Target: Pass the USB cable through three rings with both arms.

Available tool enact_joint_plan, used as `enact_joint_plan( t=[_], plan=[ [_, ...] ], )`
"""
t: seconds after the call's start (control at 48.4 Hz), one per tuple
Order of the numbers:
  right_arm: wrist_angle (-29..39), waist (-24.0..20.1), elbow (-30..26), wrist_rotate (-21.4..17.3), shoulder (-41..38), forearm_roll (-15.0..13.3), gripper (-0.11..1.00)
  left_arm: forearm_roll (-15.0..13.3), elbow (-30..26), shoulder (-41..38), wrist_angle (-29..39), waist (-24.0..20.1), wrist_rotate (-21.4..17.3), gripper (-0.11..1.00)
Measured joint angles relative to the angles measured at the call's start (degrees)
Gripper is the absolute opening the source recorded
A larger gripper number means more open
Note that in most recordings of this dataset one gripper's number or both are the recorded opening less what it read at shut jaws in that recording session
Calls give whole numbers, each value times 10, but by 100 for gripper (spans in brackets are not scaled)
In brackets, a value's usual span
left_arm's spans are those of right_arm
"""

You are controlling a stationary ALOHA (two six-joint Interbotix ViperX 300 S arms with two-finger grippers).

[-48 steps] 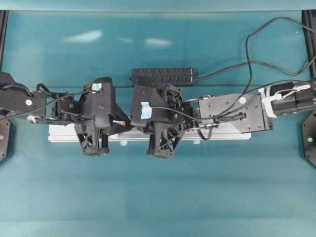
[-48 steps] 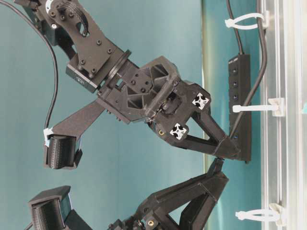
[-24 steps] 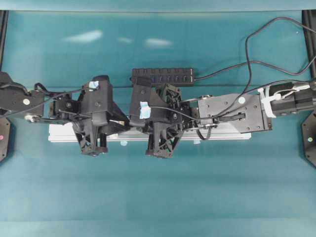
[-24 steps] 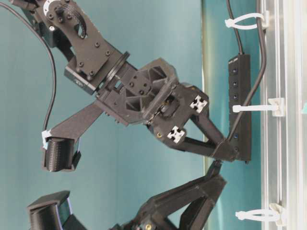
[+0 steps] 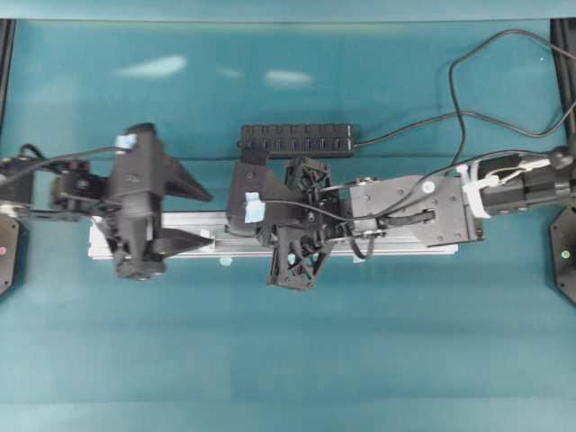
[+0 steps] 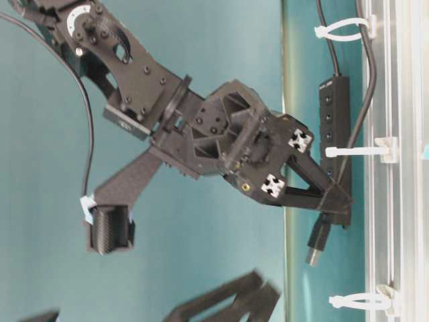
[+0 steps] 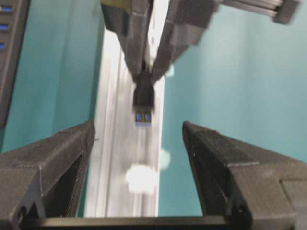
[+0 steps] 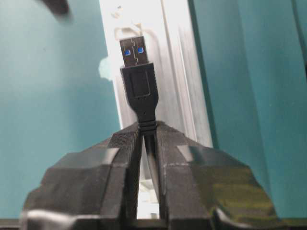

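My right gripper (image 8: 147, 128) is shut on the USB cable just behind its plug (image 8: 139, 81), which sticks out past the fingertips over the silver rail (image 8: 180, 72). One white ring (image 8: 121, 29) stands just beyond the plug tip. From table level the plug (image 6: 317, 243) hangs below the right gripper (image 6: 338, 201), between the middle ring (image 6: 352, 152) and the lower ring (image 6: 355, 300); a third ring (image 6: 338, 28) is at the top. My left gripper (image 7: 139, 127) is open, facing the plug (image 7: 144, 98) with a gap. A blurred white ring (image 7: 141, 178) lies between its fingers (image 7: 67, 158).
A black multi-port hub bar (image 5: 297, 139) lies behind the rail (image 5: 405, 247), with cords looping to the back right (image 5: 454, 99). The left gripper (image 5: 209, 218) and the right gripper (image 5: 232, 219) face each other over the rail's left half.
The left gripper opened wide, let go of the plug end and drew back to the left. The right gripper stayed shut on the cable and moved slightly left.
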State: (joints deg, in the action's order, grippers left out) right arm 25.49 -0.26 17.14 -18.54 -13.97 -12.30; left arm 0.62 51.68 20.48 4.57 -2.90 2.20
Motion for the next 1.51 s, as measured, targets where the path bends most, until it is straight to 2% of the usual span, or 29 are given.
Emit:
enact_joint_plan(
  t=[0.331,0.496,0.765,1.51],
  plan=[
    [104,-2,-70,0,-50,2,-9,0,56,102,62,-1,4,75],
    [134,-5,-99,1,-74,3,-9,0,74,143,96,-8,25,75],
    [136,-12,-117,18,-91,8,-9,0,91,186,107,-11,30,75],
    [113,-13,-149,18,-115,10,-9,0,91,189,113,-11,33,75]
  ],
)
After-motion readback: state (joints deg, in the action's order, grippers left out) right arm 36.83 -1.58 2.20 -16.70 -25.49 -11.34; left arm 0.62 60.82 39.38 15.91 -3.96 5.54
